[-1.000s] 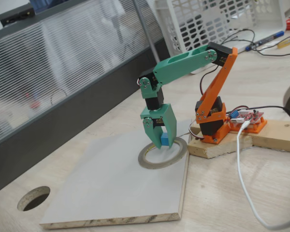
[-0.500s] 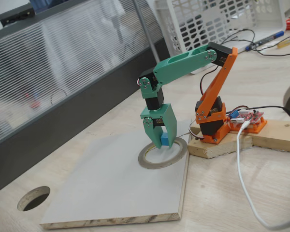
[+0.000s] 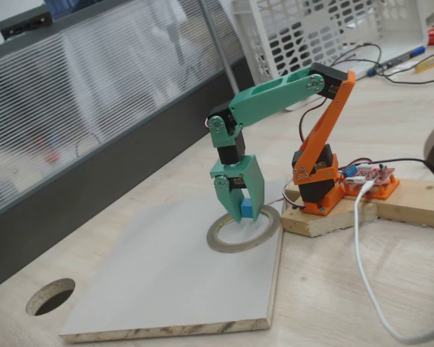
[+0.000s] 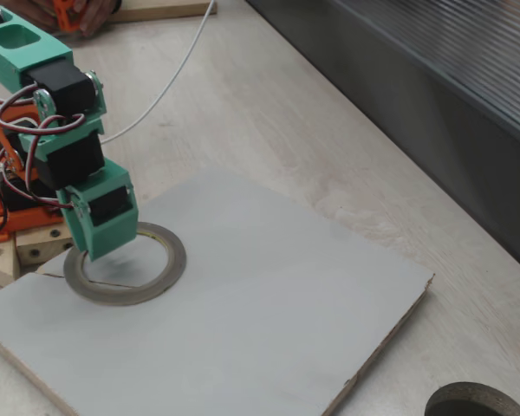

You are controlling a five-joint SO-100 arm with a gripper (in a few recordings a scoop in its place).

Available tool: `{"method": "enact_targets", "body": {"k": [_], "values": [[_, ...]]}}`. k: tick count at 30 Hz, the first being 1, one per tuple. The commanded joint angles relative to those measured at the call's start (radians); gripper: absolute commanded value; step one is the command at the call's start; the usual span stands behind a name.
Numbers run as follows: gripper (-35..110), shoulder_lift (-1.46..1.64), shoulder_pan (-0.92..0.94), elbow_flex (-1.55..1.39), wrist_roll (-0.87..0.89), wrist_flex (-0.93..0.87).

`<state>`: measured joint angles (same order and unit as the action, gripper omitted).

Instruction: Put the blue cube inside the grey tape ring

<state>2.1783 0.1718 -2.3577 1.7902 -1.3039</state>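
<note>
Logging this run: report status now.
Gripper shut on the blue cube, poised over the grey tape ring. Cube not yet released. Nothing in the way.

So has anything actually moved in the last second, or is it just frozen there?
Nothing visibly changed. The hand still holds the cube low over the ring, pointing down, and the ring lies where it was on the board.

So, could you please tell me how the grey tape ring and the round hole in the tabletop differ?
The grey tape ring lies on top of the pale board; the round hole is cut through the bare tabletop. The ring sits under the gripper, which holds the blue cube; the hole sits far from it. Both are round.
</note>
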Motion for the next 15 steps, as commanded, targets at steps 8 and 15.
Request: {"method": "enact_targets", "body": {"k": [8,15], "values": [[33,0.018,0.009,-0.006,0.018,-0.008],[36,0.017,0.009,-0.006,0.018,-0.034]]}}
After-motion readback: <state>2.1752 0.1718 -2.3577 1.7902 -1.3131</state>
